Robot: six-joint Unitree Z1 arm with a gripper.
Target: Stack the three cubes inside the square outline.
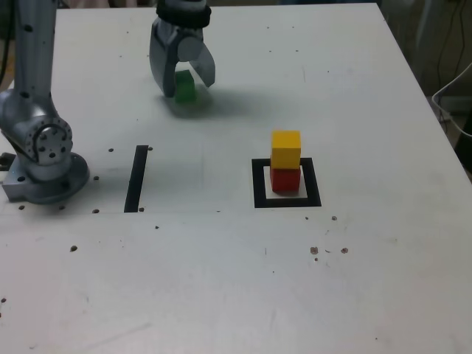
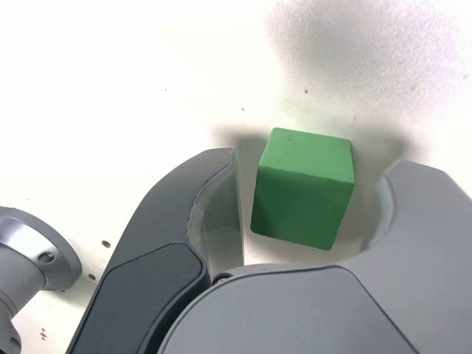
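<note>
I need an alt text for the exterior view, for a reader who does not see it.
A dark grey robot gripper is around a small green cube on a white table, its jaws apart. Toward the exterior view's right, a yellow cube sits on a red cube inside a black square outline.

Yellow cube atop red in square outline; green cube well apart.
</note>
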